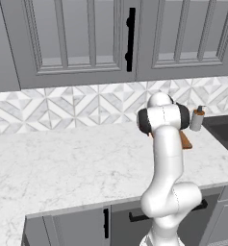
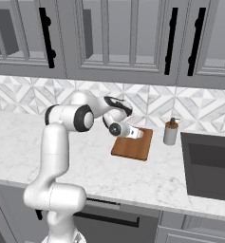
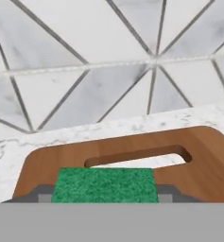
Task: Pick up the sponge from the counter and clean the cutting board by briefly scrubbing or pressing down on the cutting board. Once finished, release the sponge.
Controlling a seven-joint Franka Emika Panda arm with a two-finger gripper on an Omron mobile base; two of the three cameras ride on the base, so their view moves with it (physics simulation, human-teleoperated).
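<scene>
Hand view gives us the closest look: the sponge (image 3: 105,185), green face toward the camera, sits squarely between the dark fingertips (image 3: 41,193) of our end effector (image 3: 105,196), one tip showing at each side of it, so we read the jaws as clamped on the sponge. Just beyond it lies the cutting board (image 3: 198,160), reddish-brown wood with rounded corners and a slotted handle hole (white marble shows through the slot). Whether the sponge touches the wood or hangs just above it we cannot tell. Past the board a narrow strip of the counter (image 3: 47,137) runs to the foot of the geometric tile backsplash (image 3: 85,56).

From the right base view we see the end effector (image 2: 133,134) reaching over the far part of the cutting board (image 2: 133,148), which lies flat on the counter (image 2: 85,161). A soap dispenser (image 2: 171,131) stands near the board's right side, apart from it, and a dark sink (image 2: 209,166) is set into the counter farther right.

From the left base view our own arm covers most of the board; a corner of the cutting board (image 1: 185,142) shows beside it, with the soap dispenser (image 1: 197,118) standing behind.
</scene>
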